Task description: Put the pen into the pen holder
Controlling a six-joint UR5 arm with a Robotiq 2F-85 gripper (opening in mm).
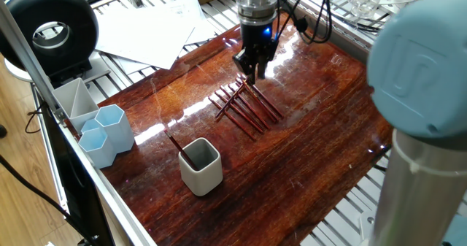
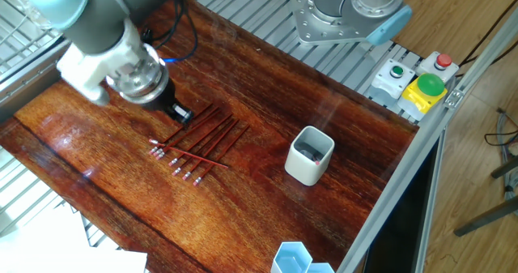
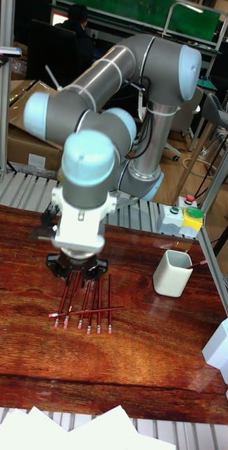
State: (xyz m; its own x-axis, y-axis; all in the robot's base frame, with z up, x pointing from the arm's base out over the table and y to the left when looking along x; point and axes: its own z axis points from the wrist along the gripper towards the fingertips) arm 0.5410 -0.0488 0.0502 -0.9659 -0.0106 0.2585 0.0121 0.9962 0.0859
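Note:
Several dark red pens (image 1: 244, 107) lie side by side on the wooden table, with one laid across them (image 2: 194, 155). My gripper (image 1: 248, 69) hangs low over the far ends of these pens (image 3: 86, 302), its dark fingers pointing down. The fingers are too small and dark to show the gap between them, and nothing is visibly lifted. The off-white pen holder (image 1: 201, 166) stands upright nearer the table's front edge, well apart from the gripper (image 2: 180, 113). One pen (image 1: 175, 142) leans inside the pen holder (image 2: 310, 154) and sticks out over its rim.
Two pale blue hexagonal cups (image 1: 109, 129) and a grey compartment tray (image 1: 73, 100) stand at the table's left edge. Loose white paper sheets (image 1: 153, 27) lie beyond the far edge. A button box (image 2: 417, 83) sits on the metal frame beside the arm's base.

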